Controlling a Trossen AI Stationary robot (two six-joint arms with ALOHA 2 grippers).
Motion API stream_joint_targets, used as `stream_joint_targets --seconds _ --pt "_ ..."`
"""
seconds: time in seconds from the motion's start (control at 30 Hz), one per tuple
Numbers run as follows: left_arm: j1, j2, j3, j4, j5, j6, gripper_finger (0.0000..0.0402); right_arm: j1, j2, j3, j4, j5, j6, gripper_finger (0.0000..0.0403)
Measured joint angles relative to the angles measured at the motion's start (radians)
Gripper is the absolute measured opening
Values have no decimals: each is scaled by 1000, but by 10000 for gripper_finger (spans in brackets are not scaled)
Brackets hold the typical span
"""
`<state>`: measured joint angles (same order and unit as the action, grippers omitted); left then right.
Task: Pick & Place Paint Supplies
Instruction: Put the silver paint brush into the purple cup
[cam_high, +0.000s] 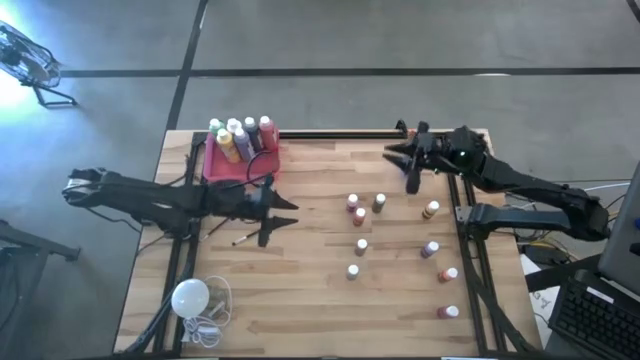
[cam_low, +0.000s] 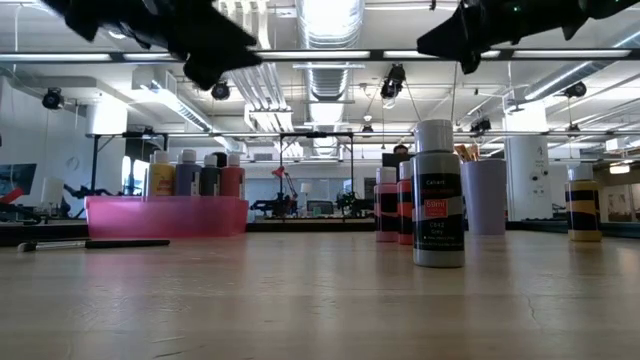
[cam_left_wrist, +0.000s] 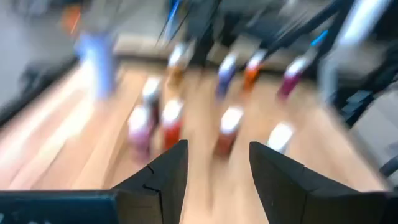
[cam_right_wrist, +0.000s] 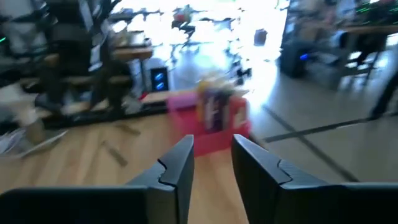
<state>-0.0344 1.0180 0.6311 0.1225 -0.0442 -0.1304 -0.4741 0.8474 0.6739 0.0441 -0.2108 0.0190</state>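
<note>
Left pincer (cam_high: 283, 212) open, empty, at tabletop (cam_high: 310, 310) centre-left beside brush (cam_high: 245, 238). Right pincer (cam_high: 410, 170) narrowly parted, empty, at 1 o'clock. Bottles (cam_high: 358, 245) scattered centre to 4 o'clock; more in pink tray (cam_high: 225, 168) at 11 o'clock.

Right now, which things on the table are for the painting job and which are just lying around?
For the job:
- small paint bottles scattered on the wood
- bigger paint bottles standing in the pink tray
- paintbrush lying near the left pincer

Just lying about:
- white bulb with its cord at the table's corner
</note>
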Motion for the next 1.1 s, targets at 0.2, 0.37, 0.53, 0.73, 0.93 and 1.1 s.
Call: stream_joint_targets --seconds 0.2,0.37,0.53,0.73,0.93,1.1 --pt "-9 47 281 -720 -295 -210 177 96 79 -34 111 2 -31 72" --pt "-10 98 423 -1090 -317 -417 177 137 163 -41 227 1 -68 55" --pt "-10 149 444 -1336 -307 -562 177 150 231 -41 325 1 -57 47" --pt "-9 248 438 -1579 -269 -635 177 150 254 -41 341 1 -42 60" --pt "-1 342 376 -1585 -140 -629 177 150 246 -41 344 1 -23 81" --pt "31 407 309 -1586 -72 -626 177 154 246 -41 340 0 -22 96"
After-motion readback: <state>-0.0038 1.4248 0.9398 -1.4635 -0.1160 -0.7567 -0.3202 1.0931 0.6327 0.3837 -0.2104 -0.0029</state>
